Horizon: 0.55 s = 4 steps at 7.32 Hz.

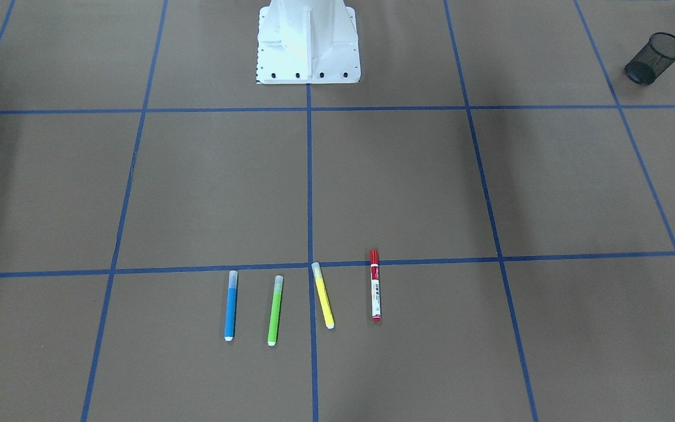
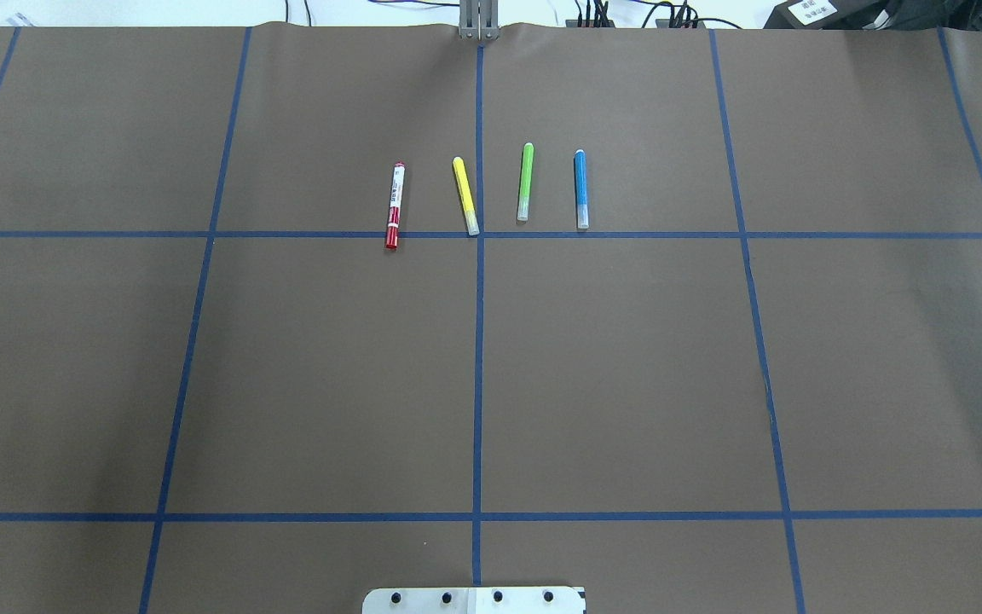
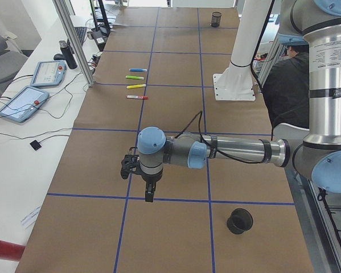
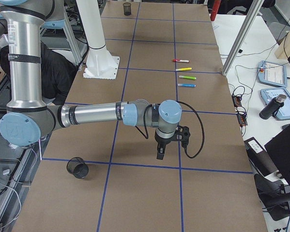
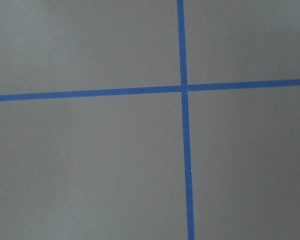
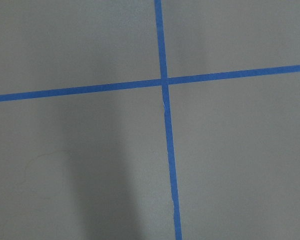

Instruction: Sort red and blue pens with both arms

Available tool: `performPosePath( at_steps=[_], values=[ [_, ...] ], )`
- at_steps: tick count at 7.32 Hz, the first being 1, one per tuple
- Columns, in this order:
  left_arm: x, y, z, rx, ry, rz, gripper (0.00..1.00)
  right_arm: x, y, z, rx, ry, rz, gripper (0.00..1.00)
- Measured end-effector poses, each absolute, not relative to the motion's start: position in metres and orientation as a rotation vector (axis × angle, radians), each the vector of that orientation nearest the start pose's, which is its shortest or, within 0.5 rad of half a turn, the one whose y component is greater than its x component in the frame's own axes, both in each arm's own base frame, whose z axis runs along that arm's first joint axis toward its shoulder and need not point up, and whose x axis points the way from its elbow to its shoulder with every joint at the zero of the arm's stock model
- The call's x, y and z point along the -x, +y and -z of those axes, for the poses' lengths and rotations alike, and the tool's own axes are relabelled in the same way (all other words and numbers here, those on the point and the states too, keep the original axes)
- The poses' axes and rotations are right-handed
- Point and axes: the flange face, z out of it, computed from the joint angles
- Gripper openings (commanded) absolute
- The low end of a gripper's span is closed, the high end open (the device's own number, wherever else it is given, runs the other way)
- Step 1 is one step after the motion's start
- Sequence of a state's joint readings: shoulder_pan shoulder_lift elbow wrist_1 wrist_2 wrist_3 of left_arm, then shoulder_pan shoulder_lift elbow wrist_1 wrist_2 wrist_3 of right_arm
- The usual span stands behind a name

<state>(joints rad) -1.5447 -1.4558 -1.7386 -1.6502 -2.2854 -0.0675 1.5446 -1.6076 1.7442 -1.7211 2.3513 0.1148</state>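
Observation:
The red pen point(image 1: 375, 285), white-barrelled with a red cap, lies flat on the brown table mat, its cap on a blue tape line. The blue pen point(image 1: 231, 306) lies in the same row, three places away. Both also show in the overhead view: red pen point(image 2: 394, 205), blue pen point(image 2: 580, 189). My left gripper point(image 3: 149, 193) shows only in the exterior left view, hanging over a tape line far from the pens. My right gripper point(image 4: 160, 153) shows only in the exterior right view, likewise far off. I cannot tell whether either is open or shut. Both wrist views show only mat and tape.
A green marker point(image 1: 275, 310) and a yellow marker point(image 1: 323, 295) lie between the two pens. Black mesh cups stand near the table's ends, one point(image 3: 239, 220) by the left arm and one point(image 4: 78, 167) by the right arm. The white robot base point(image 1: 308, 47) stands at the mat's edge. A person point(image 3: 287, 85) sits behind it.

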Motion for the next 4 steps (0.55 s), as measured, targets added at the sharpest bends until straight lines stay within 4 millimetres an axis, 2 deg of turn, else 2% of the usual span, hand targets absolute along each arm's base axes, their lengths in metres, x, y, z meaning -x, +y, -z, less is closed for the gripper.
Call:
performPosePath(
  at_steps=[4],
  values=[
    [0.0562, -0.4535, -0.6247, -0.096, 0.719, -0.009, 1.0, -0.0511, -0.4711, -0.6045, 0.056, -0.776, -0.087, 1.0]
  ],
)
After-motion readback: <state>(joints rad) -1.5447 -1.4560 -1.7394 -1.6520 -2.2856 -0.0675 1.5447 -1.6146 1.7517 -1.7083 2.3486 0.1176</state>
